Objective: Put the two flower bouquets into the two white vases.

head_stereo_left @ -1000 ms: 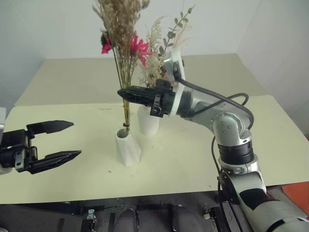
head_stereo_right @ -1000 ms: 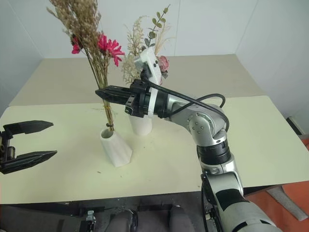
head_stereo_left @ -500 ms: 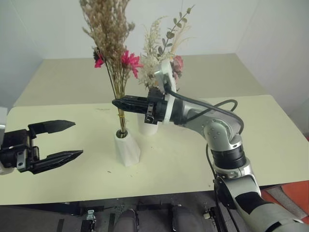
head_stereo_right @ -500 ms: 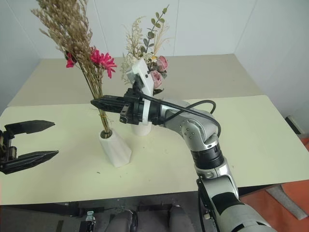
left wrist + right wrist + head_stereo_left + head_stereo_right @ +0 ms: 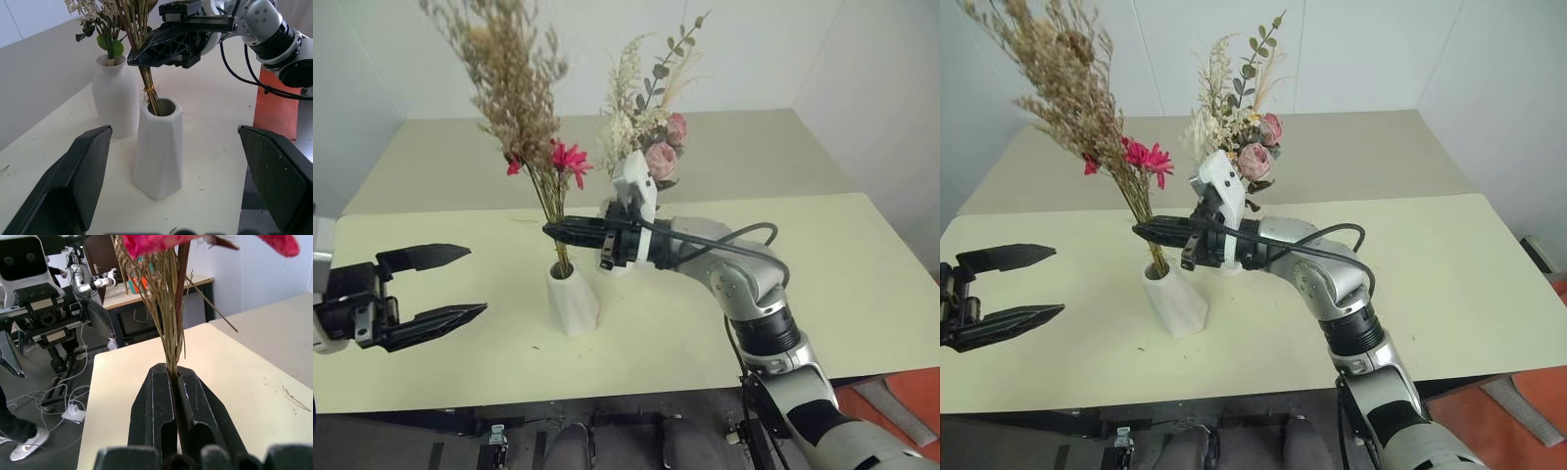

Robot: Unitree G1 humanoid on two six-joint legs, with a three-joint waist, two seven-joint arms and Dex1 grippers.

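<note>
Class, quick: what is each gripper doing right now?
Left gripper: jaws open, holding nothing.
Right gripper: jaws shut on the thin bouquet, whose stems sit in the slanted vase.

This is a robotics lab or test room. The work goes on at a plain cream table (image 5: 862,294) set against bare white walls (image 5: 754,49). The right wrist view looks past the table's edge to another white robot (image 5: 29,259) on a stand, equipment racks (image 5: 49,328), loose cables (image 5: 63,406) across a grey floor, a desk (image 5: 146,293) with clutter, and a person's leg and shoe (image 5: 19,440).
</note>
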